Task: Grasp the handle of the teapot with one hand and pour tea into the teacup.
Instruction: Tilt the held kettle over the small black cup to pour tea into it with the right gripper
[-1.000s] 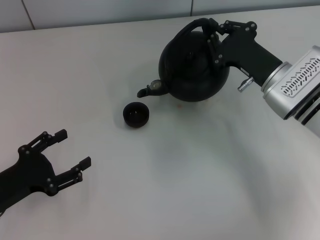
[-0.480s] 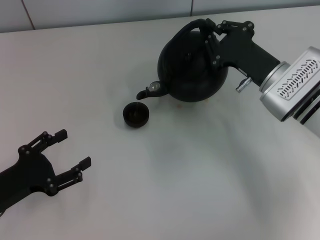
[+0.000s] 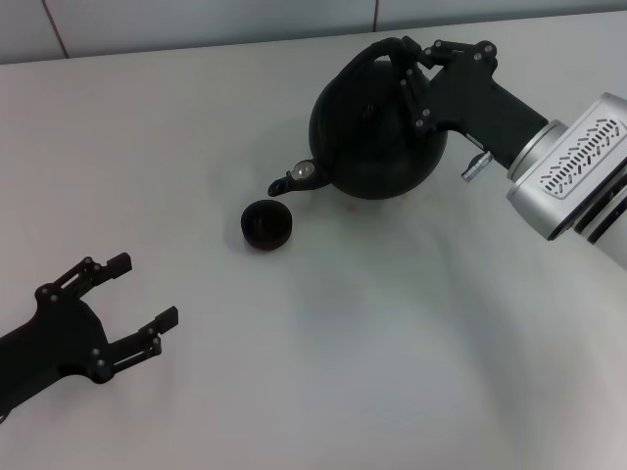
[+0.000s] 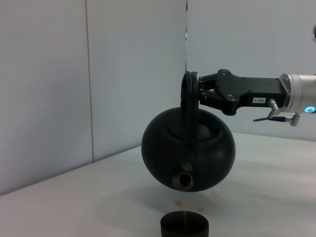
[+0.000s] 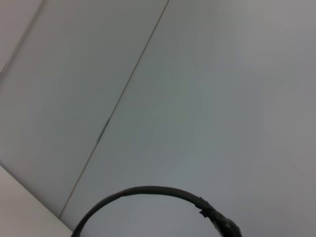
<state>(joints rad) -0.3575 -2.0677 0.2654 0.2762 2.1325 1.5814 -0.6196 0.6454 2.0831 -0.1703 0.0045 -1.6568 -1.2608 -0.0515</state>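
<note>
A plain white table (image 3: 323, 372) carries the scene, running back to a pale wall. Sitting directly on it is the teacup (image 3: 266, 224), small, black and upright, toward the table's middle-left. In the left wrist view the cup (image 4: 184, 225) rests on the surface, and a few small brownish spots (image 4: 180, 202) mark the tabletop just behind it.

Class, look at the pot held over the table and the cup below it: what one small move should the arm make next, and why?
Probably hold the teapot at this tilt a little longer. The right claw holds its handle with the pot lifted off the table; the spout points down above the teacup, and a thin stream runs into it. The left claw sits open, away.
</note>
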